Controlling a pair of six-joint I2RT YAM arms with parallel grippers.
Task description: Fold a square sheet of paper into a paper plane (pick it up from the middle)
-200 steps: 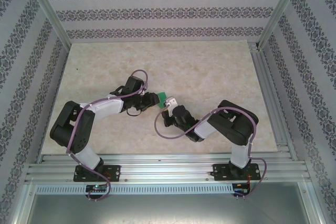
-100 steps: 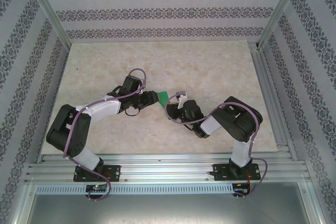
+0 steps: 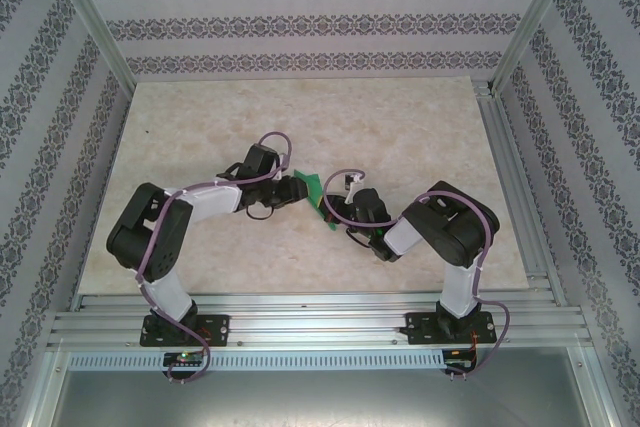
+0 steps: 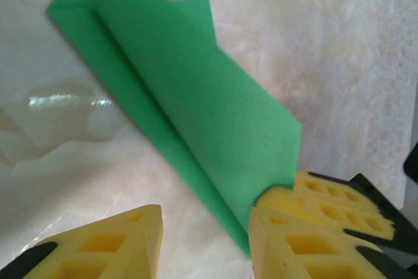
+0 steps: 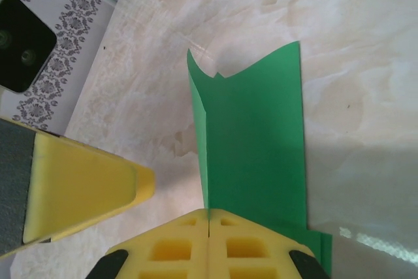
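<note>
Nearest the camera, the two arms stand bolted to the metal rail (image 3: 320,322) along the desk's front edge, each bent inward so the wrists meet near the middle of the desk (image 3: 400,127). From the right wrist, the right hand (image 5: 209,243) has its yellow fingertips pressed flat together, with no gap between them, clamped on the near end of the green paper (image 5: 255,155). The paper is folded into a long narrow shape with a crease running down its length, and it rises away from the fingertips above the pale marbled surface. One layer stands up along the crease and the far edge ends in a small notched peak. Just left of it in that view sits one finger of the left hand, close beside the paper's edge. From the left wrist, the left hand (image 4: 206,243) has its fingers spread apart with bare desk showing between them. The paper's narrow lower tip lies against the inner side of the right-hand finger (image 4: 294,246), and the other finger stays well clear of it. A glossy see-through patch (image 4: 59,109) lies on the desk beside the fold. From above, the paper sits between the two hands, and beyond it the desk runs back to patterned walls (image 3: 300,22)
</note>
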